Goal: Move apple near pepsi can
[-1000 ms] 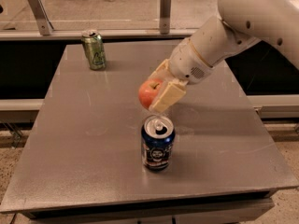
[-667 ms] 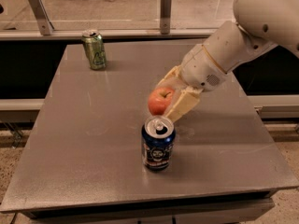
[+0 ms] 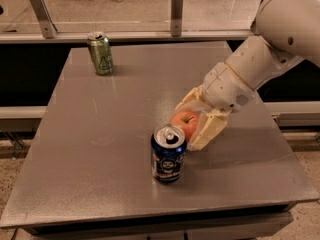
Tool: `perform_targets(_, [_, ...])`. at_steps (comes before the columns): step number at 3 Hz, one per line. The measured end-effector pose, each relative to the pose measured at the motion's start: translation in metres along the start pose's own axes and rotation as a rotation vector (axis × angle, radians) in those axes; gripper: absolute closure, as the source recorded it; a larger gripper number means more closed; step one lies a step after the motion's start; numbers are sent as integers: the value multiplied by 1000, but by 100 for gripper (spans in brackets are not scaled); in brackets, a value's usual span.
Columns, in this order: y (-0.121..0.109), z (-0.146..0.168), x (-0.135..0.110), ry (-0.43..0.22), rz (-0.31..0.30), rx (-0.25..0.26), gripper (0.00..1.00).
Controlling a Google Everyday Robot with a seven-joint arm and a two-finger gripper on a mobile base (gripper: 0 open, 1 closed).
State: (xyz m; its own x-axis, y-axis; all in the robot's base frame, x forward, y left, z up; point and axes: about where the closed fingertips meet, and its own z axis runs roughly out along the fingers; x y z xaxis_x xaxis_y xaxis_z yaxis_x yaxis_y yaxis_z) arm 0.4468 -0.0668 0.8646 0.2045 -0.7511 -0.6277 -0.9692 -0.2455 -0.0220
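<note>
The apple (image 3: pixel 186 121) is red-orange with a short stem and sits between the cream fingers (image 3: pixel 206 132) of my gripper (image 3: pixel 189 125), low over the grey table (image 3: pixel 100 144). The gripper is shut on the apple, coming in from the right on a white arm (image 3: pixel 270 59). The pepsi can (image 3: pixel 168 154), dark blue with a silver opened top, stands upright just left and in front of the apple, almost touching it. Whether the apple rests on the table is hidden by the can and fingers.
A green can (image 3: pixel 100 53) stands upright at the table's far left corner. A glass barrier with metal posts (image 3: pixel 176 9) runs behind the table. The table's front edge (image 3: pixel 150 211) is close in front of the pepsi can.
The gripper has carried the apple down and to the right, from above the table's middle to just beside the pepsi can. Both cans have stayed in place.
</note>
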Motion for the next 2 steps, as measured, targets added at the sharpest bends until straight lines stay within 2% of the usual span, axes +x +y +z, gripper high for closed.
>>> perform_targets(1, [12, 6, 2, 7, -42, -31, 67])
perform_targets(2, [15, 10, 2, 5, -60, -44, 43])
